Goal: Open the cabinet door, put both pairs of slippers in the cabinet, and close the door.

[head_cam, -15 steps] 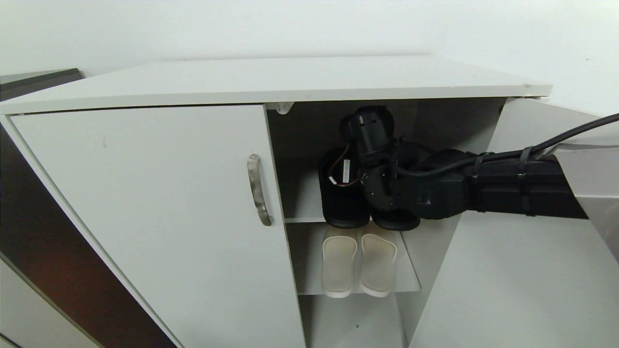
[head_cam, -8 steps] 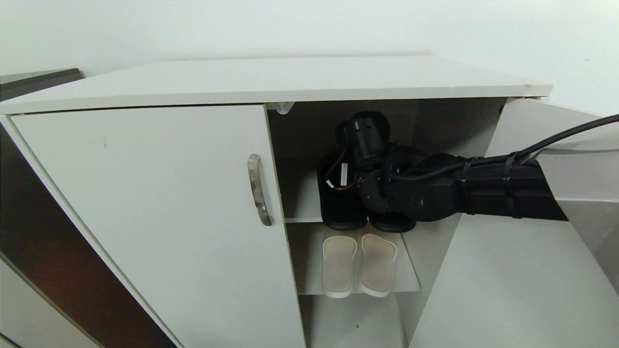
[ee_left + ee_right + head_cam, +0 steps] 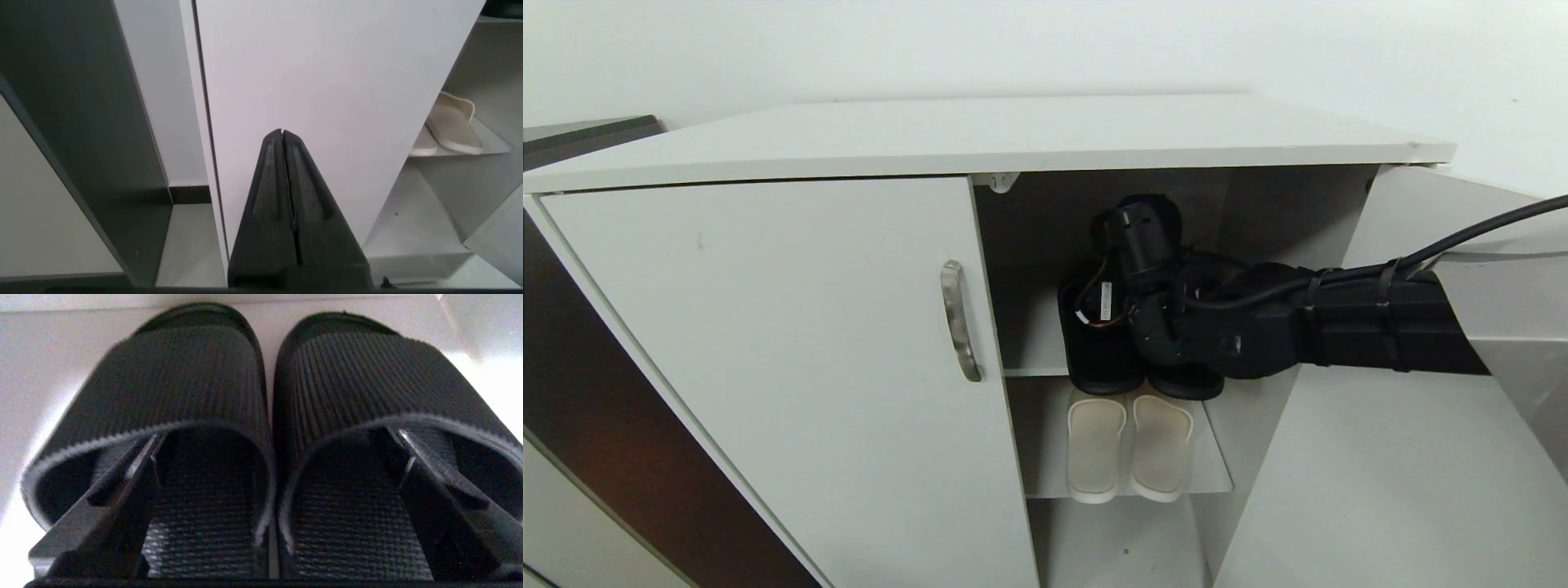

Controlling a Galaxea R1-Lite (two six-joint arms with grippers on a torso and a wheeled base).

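The black slippers (image 3: 1098, 359) are set on the upper shelf (image 3: 1031, 347), above the white pair (image 3: 1127, 445) (already stowed). The right gripper (image 3: 276, 443) is spread wide inside their straps, apparently for release. The left gripper (image 3: 282, 140) is closed and empty.

Wall (image 3: 1045, 41): plain white, across the background.
Brown panel (image 3: 621, 457): dark, at the far left, lower half of the head view.
Dark board (image 3: 596, 131): far left, against the wall, above the brown panel.
Left wrist view: grey panel (image 3: 73, 122), upright on a pale floor (image 3: 192, 245), with dark skirting (image 3: 188, 194) along the wall base.
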